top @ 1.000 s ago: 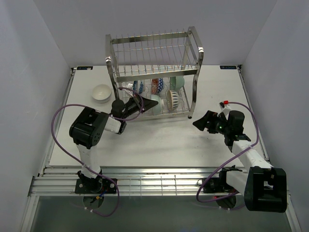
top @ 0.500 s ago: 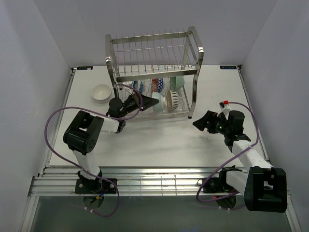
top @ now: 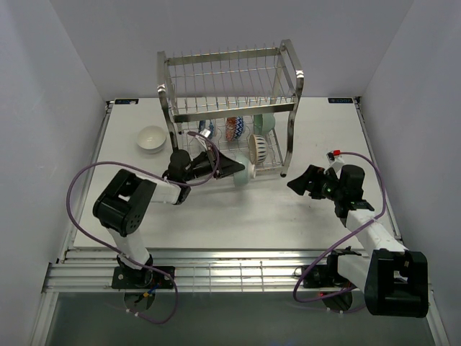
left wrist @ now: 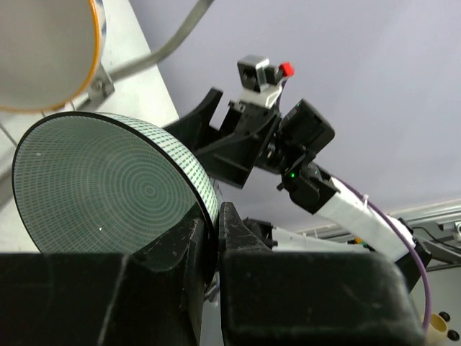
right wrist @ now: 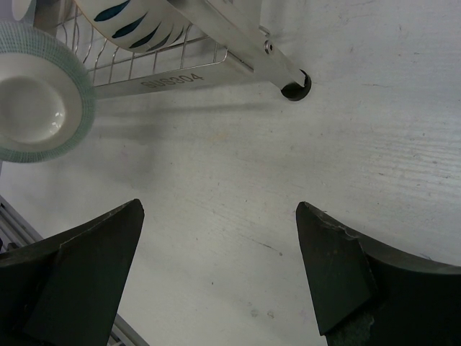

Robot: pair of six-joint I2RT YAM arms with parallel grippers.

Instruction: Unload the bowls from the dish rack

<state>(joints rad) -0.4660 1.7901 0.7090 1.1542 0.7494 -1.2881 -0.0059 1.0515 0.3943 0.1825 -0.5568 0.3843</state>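
Left gripper (top: 239, 169) clamps one mint bowl (left wrist: 108, 187), right gripper (right wrist: 218, 209) gapes; four bowls (top: 258, 147) in the dish rack (top: 230, 79), one white bowl (top: 152, 137) at the bench's (top: 238, 209) far-left.

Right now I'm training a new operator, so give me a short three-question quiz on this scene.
1. True or false: the right gripper is shut on a bowl.
2. Which bowl does the left gripper hold? A white; B mint green; C blue-patterned.
3. Fill in: the white bowl sits on the table to the ___ of the dish rack.
Key: 1 false, its jaws stand open and empty. 2 B, the mint green bowl, pinched by its rim. 3 left.
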